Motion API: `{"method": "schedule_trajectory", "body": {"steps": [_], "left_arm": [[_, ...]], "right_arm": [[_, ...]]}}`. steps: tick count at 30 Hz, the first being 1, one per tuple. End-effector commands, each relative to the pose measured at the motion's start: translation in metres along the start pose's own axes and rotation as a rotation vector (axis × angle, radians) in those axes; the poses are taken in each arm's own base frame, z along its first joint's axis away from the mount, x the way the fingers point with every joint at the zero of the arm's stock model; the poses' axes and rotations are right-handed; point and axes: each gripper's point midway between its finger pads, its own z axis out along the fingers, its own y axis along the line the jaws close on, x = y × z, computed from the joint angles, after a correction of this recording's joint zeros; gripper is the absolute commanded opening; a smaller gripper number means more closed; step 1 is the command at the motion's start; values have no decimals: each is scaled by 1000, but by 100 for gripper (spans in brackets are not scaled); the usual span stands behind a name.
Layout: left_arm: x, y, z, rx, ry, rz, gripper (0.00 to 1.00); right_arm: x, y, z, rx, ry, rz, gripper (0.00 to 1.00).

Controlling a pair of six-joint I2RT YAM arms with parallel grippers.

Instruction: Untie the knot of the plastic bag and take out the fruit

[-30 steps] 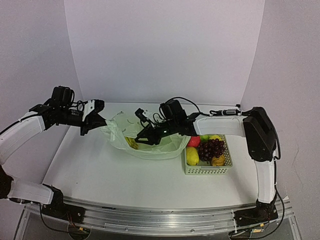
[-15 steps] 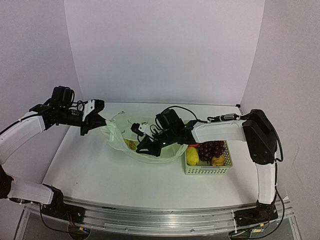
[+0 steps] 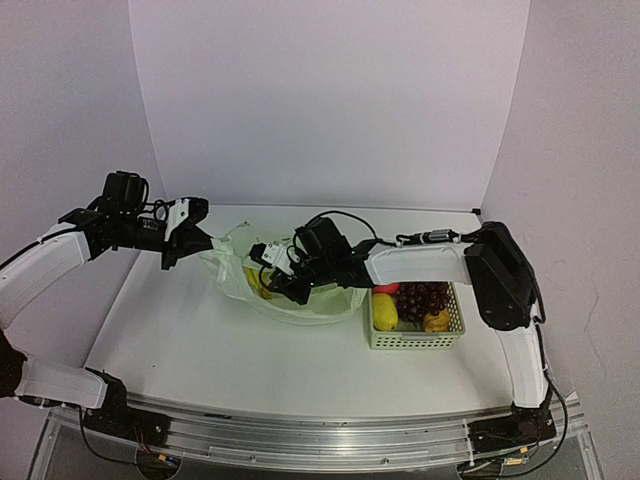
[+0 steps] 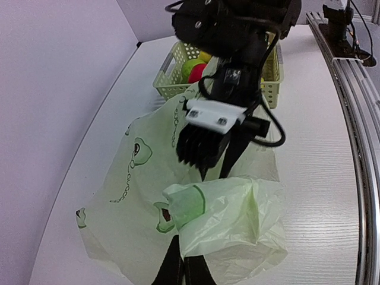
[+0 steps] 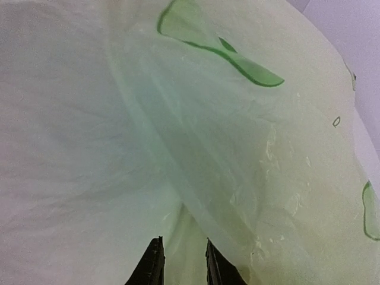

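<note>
White tabletop between lilac walls bears plastic bag and basket.

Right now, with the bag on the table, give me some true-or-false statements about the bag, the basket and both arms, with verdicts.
1. The left gripper has its fingers shut on a fold of the plastic bag. True.
2. The basket is empty. False: it holds grapes, a yellow fruit and other pieces.
3. The right gripper hangs over the basket. False: it is down at the bag, to the left of the basket in the top view.
4. Yellow bananas show at the bag, not in the basket. True.
</note>
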Motion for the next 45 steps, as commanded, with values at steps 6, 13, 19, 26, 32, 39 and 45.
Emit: {"method": "schedule_trajectory", "body": {"steps": [6, 13, 19, 26, 32, 39, 45], "left_arm": [[-16, 10, 1, -21, -83, 46, 0], [-13, 11, 4, -20, -83, 44, 0], [-16, 12, 4, -16, -87, 45, 0], [-19, 9, 5, 20, -107, -1, 0], [-16, 10, 5, 31, -82, -42, 22], [-31, 55, -10, -61, -44, -60, 85], [13, 135, -12, -180, 35, -267, 83]], "right_arm": [[-12, -72, 46, 246, -83, -54, 32], [-27, -95, 56, 341, -130, -134, 67], [-3, -126, 78, 416, -71, -160, 79], [30, -125, 110, 367, -7, -162, 81], [38, -113, 110, 316, 8, -74, 79], [26, -106, 95, 324, -40, -26, 79], [16, -107, 94, 322, -83, 22, 78]]}}
